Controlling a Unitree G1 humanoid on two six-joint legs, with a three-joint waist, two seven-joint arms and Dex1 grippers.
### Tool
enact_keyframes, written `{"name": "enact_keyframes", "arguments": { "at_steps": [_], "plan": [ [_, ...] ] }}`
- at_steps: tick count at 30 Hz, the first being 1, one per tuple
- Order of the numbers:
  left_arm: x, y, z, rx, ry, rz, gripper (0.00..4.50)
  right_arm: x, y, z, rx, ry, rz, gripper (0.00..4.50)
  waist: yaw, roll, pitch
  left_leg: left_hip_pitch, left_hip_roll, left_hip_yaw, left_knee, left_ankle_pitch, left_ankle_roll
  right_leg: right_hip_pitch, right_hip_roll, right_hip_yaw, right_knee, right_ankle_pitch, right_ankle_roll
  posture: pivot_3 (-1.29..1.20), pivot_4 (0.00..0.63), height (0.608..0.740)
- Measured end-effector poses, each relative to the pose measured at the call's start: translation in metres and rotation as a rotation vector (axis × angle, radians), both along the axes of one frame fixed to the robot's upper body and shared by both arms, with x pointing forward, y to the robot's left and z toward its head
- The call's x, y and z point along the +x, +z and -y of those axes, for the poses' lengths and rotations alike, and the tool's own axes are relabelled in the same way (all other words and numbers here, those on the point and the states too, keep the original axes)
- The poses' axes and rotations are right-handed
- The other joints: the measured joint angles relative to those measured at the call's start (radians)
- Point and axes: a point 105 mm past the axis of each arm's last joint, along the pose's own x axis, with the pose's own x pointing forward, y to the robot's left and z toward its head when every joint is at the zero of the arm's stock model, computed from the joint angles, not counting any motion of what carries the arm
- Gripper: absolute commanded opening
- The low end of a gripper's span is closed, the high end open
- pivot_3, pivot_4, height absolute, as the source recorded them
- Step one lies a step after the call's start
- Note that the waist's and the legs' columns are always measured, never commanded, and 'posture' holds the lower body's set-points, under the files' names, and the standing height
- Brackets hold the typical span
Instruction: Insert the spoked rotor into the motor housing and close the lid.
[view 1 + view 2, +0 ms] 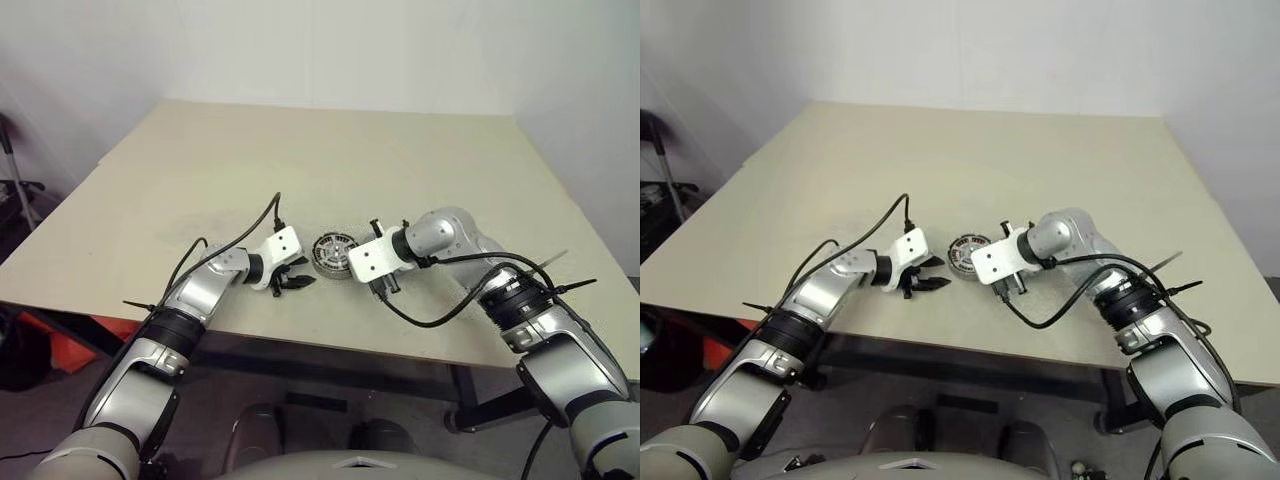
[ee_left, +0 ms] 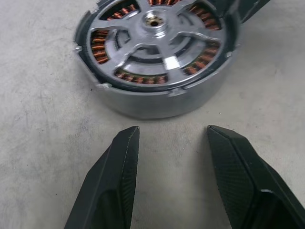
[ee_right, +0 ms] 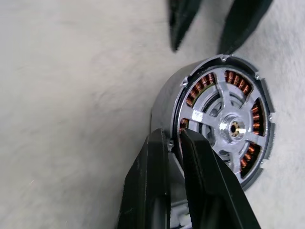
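In the left eye view, the motor housing (image 1: 333, 255) is seen standing upright on the bench (image 1: 300, 150), just below the frame's centre, between the two arms. The spoked rotor (image 2: 155, 43) appears to be seated inside it already: silver spokes and a hub are seen across the cup's mouth, with copper windings showing through the gaps. The top is uncovered.

The left gripper (image 1: 295, 283) is held to the left of the housing, its fingers (image 2: 119, 167) spread apart, empty, and just short of the wall. The right gripper (image 1: 385, 290) is angled down at the housing's right side, its fingers (image 3: 157, 181) drawn almost together. In the right wrist view the cup's rim appears to be pinched between them, one finger outside the wall and one over the edge, though a firm hold cannot be confirmed.

The housing is judged to be stiff, dense metal, heavy for its bulk and unlikely to deform. Its smooth, curved wall is likely to slip under narrow fingers, so a pinch across the rim is judged the surer hold. The windings should be left untouched, being the fragile part.
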Motion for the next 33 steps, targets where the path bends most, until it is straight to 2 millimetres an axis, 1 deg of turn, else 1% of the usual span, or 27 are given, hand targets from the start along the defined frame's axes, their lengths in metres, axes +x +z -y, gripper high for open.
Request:
{"name": "enact_keyframes", "arguments": {
  "at_steps": [3, 4, 5, 7, 11, 16, 18, 20, 21, 23, 25, 26, 27, 29, 30, 31, 33],
  "plan": [
    [0.000, 0.000, -0.001, 0.001, 0.003, 0.000, 2.40, 0.003, -0.001, -0.003, 0.032, -0.036, -0.021, 0.47, -0.001, 0.000, 0.000, 0.001, 0.001, 0.000, 0.000, 0.000, -0.001, 0.000, 0.001, 0.000, 0.000, 0.000, 0.000, 0.00, 0.000, 0.740],
    [0.000, -0.001, -0.001, 0.000, 0.004, -0.001, 2.40, 0.004, -0.001, -0.004, 0.043, -0.045, -0.028, 0.84, 0.000, 0.000, 0.000, 0.001, 0.001, 0.000, 0.000, 0.000, -0.001, 0.000, 0.001, 0.000, 0.000, 0.000, 0.000, 0.00, 0.000, 0.740],
    [0.000, -0.001, -0.001, 0.000, 0.004, -0.001, 2.40, 0.004, 0.000, -0.005, 0.059, -0.056, -0.032, 1.03, 0.000, 0.000, 0.000, 0.001, 0.001, 0.000, 0.000, 0.001, -0.001, 0.000, 0.001, 0.000, 0.000, 0.000, 0.000, 0.00, 0.000, 0.740],
    [0.000, 0.000, -0.001, -0.001, 0.002, 0.000, 2.40, 0.006, 0.004, -0.007, 0.085, -0.072, -0.025, 1.65, 0.001, 0.000, 0.000, 0.001, 0.001, 0.000, -0.001, 0.001, -0.001, 0.000, 0.001, 0.000, 0.000, 0.000, 0.000, 0.00, 0.000, 0.740],
    [-0.001, 0.000, 0.000, -0.002, 0.000, 0.002, 2.40, 0.001, 0.020, -0.007, 0.157, -0.075, 0.008, 1.65, 0.003, 0.000, 0.000, 0.000, 0.001, 0.000, -0.001, 0.000, -0.001, 0.000, 0.001, 0.000, -0.001, 0.000, 0.000, 0.00, 0.000, 0.740],
    [-0.001, 0.000, -0.002, 0.002, 0.002, 0.003, 2.40, -0.013, 0.058, -0.007, 0.343, -0.141, 0.007, 1.65, 0.002, 0.000, 0.000, 0.001, 0.001, 0.000, -0.002, 0.000, -0.001, 0.000, 0.001, 0.000, -0.001, 0.000, 0.000, 0.00, 0.000, 0.740],
    [-0.001, 0.000, -0.003, 0.004, 0.004, 0.003, 2.40, -0.013, 0.072, -0.007, 0.511, -0.263, -0.052, 1.65, 0.003, 0.000, 0.000, 0.003, 0.001, 0.000, -0.003, 0.001, -0.002, 0.001, 0.002, 0.000, -0.001, 0.000, 0.000, 0.00, 0.000, 0.740],
    [-0.001, 0.000, -0.004, 0.007, 0.006, 0.003, 2.40, -0.008, 0.080, -0.003, 0.723, -0.455, -0.169, 1.65, 0.003, 0.000, 0.000, 0.005, 0.001, 0.000, -0.004, 0.001, -0.003, 0.002, 0.002, 0.001, -0.001, 0.000, 0.000, 0.00, 0.000, 0.740],
    [-0.001, 0.000, -0.005, 0.008, 0.006, 0.003, 2.40, -0.007, 0.078, 0.000, 0.794, -0.550, -0.236, 1.83, 0.004, 0.000, 0.000, 0.005, 0.001, 0.000, -0.005, 0.002, -0.004, 0.002, 0.002, 0.001, -0.001, 0.000, 0.000, 0.00, 0.000, 0.740],
    [-0.001, 0.000, -0.004, 0.007, 0.002, 0.000, 2.40, -0.011, 0.066, 0.014, 0.905, -0.748, -0.360, 2.25, 0.009, 0.000, 0.000, 0.005, 0.001, 0.000, -0.007, 0.002, -0.005, 0.002, 0.002, 0.001, -0.002, 0.000, 0.000, 0.00, 0.000, 0.740],
    [0.000, 0.000, -0.006, 0.010, -0.003, -0.003, 2.40, -0.020, 0.041, 0.029, 0.937, -0.923, -0.486, 2.92, 0.012, 0.000, 0.000, 0.005, 0.000, 0.000, -0.010, 0.003, -0.006, 0.001, 0.002, 0.001, -0.004, 0.000, 0.000, 0.00, 0.000, 0.740],
    [0.000, 0.000, -0.008, 0.012, -0.006, -0.002, 2.40, -0.024, 0.032, 0.033, 0.938, -0.980, -0.532, 3.31, 0.012, 0.000, 0.000, 0.005, -0.001, 0.000, -0.012, 0.004, -0.007, 0.000, 0.001, 0.002, -0.004, 0.000, 0.000, 0.00, 0.000, 0.740],
    [0.001, 0.001, -0.008, 0.016, -0.009, -0.003, 2.40, -0.028, 0.027, 0.038, 0.960, -1.037, -0.569, 3.62, 0.012, 0.000, 0.000, 0.006, -0.002, 0.001, -0.014, 0.005, -0.009, -0.001, 0.001, 0.003, -0.004, 0.000, 0.000, 0.00, 0.000, 0.740],
    [0.002, 0.001, -0.009, 0.021, -0.015, -0.007, 2.40, -0.037, 0.023, 0.046, 1.039, -1.149, -0.639, 4.37, 0.013, 0.000, 0.000, 0.007, -0.002, 0.000, -0.020, 0.008, -0.013, -0.002, 0.001, 0.003, -0.004, 0.000, 0.000, 0.00, 0.000, 0.740],
    [0.003, 0.001, -0.009, 0.024, -0.015, -0.006, 2.40, -0.040, 0.020, 0.050, 1.061, -1.199, -0.668, 4.48, 0.013, 0.000, 0.000, 0.008, -0.002, 0.000, -0.022, 0.009, -0.015, -0.002, 0.002, 0.003, -0.004, 0.000, 0.000, 0.00, 0.000, 0.740],
    [0.004, 0.001, -0.010, 0.026, -0.017, -0.007, 2.40, -0.043, 0.018, 0.054, 1.081, -1.249, -0.695, 4.48, 0.014, 0.000, 0.000, 0.008, -0.002, 0.000, -0.023, 0.011, -0.017, -0.002, 0.002, 0.003, -0.004, -0.001, 0.000, 0.00, 0.000, 0.740],
    [0.005, 0.001, -0.010, 0.029, -0.020, -0.005, 2.40, -0.050, 0.010, 0.062, 1.118, -1.345, -0.759, 4.48, 0.015, 0.000, 0.000, 0.010, -0.003, 0.000, -0.026, 0.012, -0.019, -0.002, 0.002, 0.003, -0.005, -0.004, 0.007, 0.00, 0.000, 0.740]
  ]
}}
